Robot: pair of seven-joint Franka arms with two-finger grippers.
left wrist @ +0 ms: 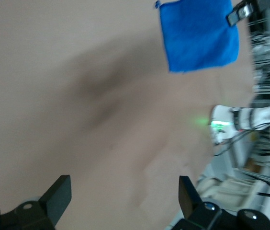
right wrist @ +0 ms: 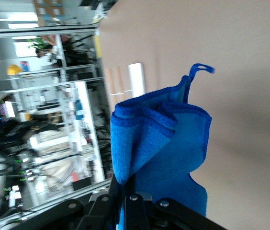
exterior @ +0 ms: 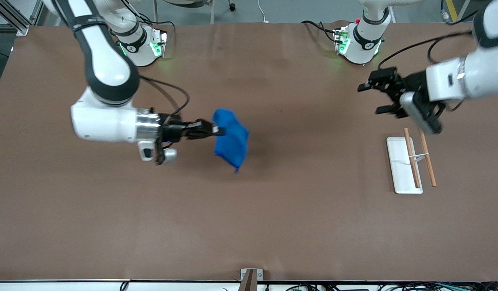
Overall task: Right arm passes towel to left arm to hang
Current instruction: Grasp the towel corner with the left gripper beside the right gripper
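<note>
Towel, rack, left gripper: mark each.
towel [exterior: 231, 139], front view, middle of the hanging cloth.
rack [exterior: 400, 161], front view, bare part of white base.
left gripper [left wrist: 125, 196], left wrist view, midway between open fingertips.

Brown table [exterior: 273, 226] carries a white rack base [exterior: 402, 178] with two wooden rods [exterior: 411, 158] at the left arm's end.

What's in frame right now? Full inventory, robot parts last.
towel: 1, royal blue, hanging in the air over the table's middle, pinched by the right tool
rack: 1, white flat base with two brown wooden rods, on the table at the left arm's end
table: 1, brown
right tool: 1, black, shut on the towel
left tool: 1, black, open, up in the air over the table above the rack
</note>
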